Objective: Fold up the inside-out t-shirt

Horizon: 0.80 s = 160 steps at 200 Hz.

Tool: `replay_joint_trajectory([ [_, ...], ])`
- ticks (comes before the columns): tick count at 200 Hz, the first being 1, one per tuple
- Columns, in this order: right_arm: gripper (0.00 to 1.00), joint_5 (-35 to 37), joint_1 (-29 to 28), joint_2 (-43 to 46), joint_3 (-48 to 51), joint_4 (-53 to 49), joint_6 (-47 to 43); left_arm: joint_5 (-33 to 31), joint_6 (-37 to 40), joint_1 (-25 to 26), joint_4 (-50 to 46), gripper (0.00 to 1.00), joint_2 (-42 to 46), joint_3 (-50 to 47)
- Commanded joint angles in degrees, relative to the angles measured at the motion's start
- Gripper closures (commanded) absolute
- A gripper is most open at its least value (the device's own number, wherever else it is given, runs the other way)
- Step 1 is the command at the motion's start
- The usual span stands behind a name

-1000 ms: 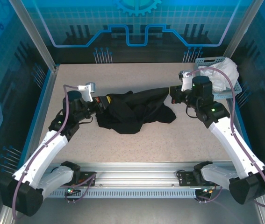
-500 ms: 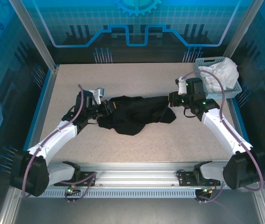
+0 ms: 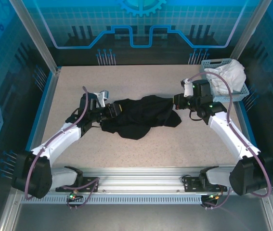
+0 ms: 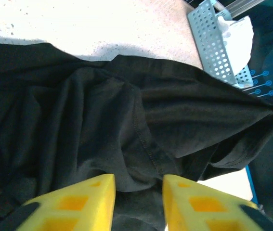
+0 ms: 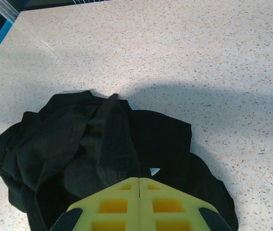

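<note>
Because the shirt is thin, limp cloth, expect it to be light, to sag wherever you don't support it, and to drag in folds rather than slide as one piece. It lies bunched in a dark heap on the middle of the bench, stretched loosely between your two arms, with no sleeve or collar laid out plainly.

Your right tool is at the heap's right end. In the right wrist view its fingers meet flush, and a ridge of cloth runs up into them, so it looks pinched on a thin fold of the shirt. Your left tool is at the left end. In the left wrist view its fingers stand narrowly apart with cloth lying beyond the gap, and nothing looks clamped.

For a sure hold, go for the stitched hem just ahead of the left tool. A doubled edge should slip less than a single layer. Take one layer only, or the heap will probably lift as a lump.
</note>
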<state>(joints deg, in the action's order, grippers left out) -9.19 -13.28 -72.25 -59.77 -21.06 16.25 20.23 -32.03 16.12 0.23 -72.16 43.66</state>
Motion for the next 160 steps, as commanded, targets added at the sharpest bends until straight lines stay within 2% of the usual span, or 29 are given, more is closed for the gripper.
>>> replay_joint_trajectory([
  [1,1.00,-2.18,0.78,0.99,1.55,1.78,0.27,-2.47,4.06,2.07,-1.35,0.56,-3.99,4.36],
  [31,1.00,-2.80,0.70,1.46,3.03,2.25,0.54,-8.62,11.93,6.47,-8.65,0.44,-13.51,14.30],
  [63,1.00,-3.13,0.56,2.82,3.30,1.23,0.21,-10.21,16.35,7.98,-14.40,0.38,-24.34,23.23],
  [83,1.00,-2.59,0.62,4.25,2.84,0.12,-0.16,-10.97,18.74,9.07,-19.25,0.37,-29.73,27.99],
  [99,1.00,-1.31,0.71,5.40,1.94,-1.34,-0.81,-10.68,19.61,9.54,-20.57,0.45,-31.54,28.91],
  [133,1.00,1.16,0.71,7.30,0.28,-3.74,-2.35,-10.83,20.10,9.37,-17.25,0.79,-27.93,25.99],
  [160,1.00,2.34,0.71,7.60,-0.40,-4.97,-3.36,-11.17,20.74,8.81,-13.75,0.87,-22.39,23.12],
])
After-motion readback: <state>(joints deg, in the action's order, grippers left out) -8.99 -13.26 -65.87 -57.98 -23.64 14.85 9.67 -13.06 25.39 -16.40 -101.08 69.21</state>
